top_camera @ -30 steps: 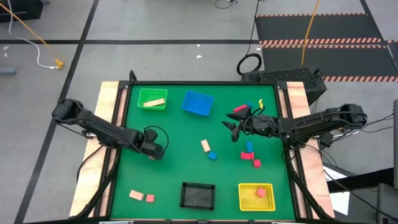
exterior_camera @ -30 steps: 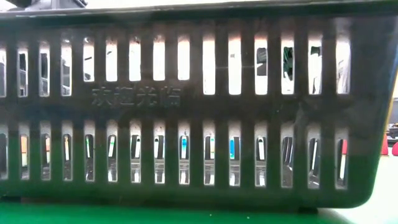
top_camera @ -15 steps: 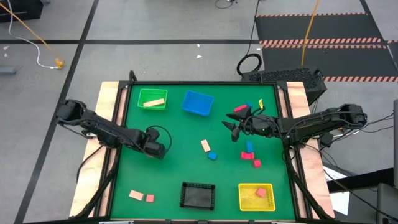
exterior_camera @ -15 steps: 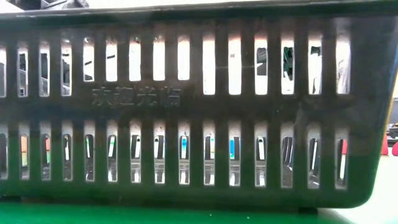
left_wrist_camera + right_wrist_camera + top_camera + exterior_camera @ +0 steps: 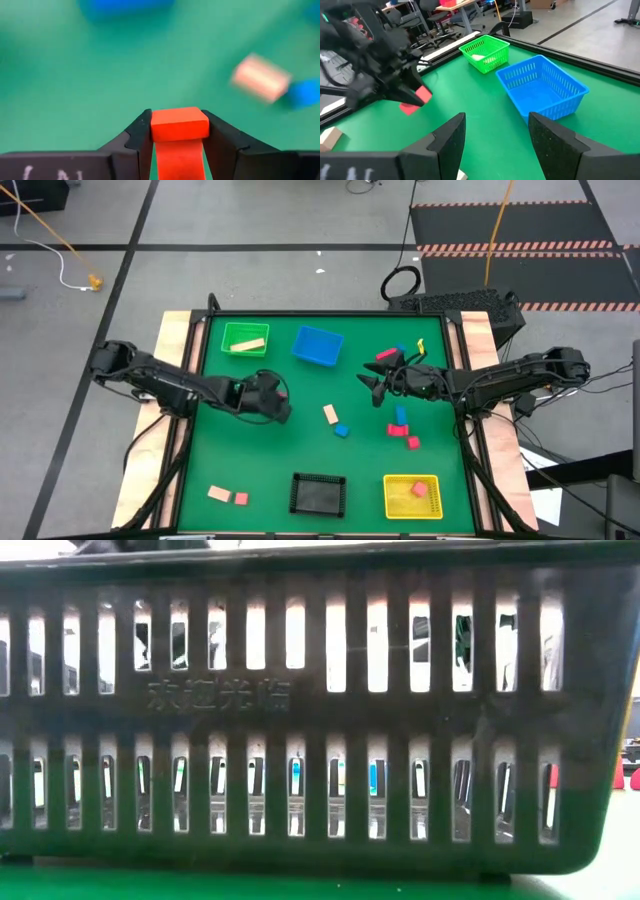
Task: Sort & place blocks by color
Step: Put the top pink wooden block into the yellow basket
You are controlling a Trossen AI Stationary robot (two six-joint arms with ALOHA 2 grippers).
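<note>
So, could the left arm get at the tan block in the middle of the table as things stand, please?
Probably not yet: the left gripper is shut on a red block, so its jaws are occupied. The tan block lies nearby on open green mat, with only a small blue block beside it.

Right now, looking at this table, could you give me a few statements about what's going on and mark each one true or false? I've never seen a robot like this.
1. The left gripper is shut on a red block. True.
2. The right gripper is carrying a blue block. False: its fingers stand open with nothing between them.
3. The green basket has a tan block lying in it. True.
4. The blue basket is full of blocks. False: no block shows inside it.
5. The yellow basket holds a pink-red block. True.
6. The black basket sits at the far edge of the table, beside the green one. False: it sits at the near edge, beside the yellow basket.
</note>
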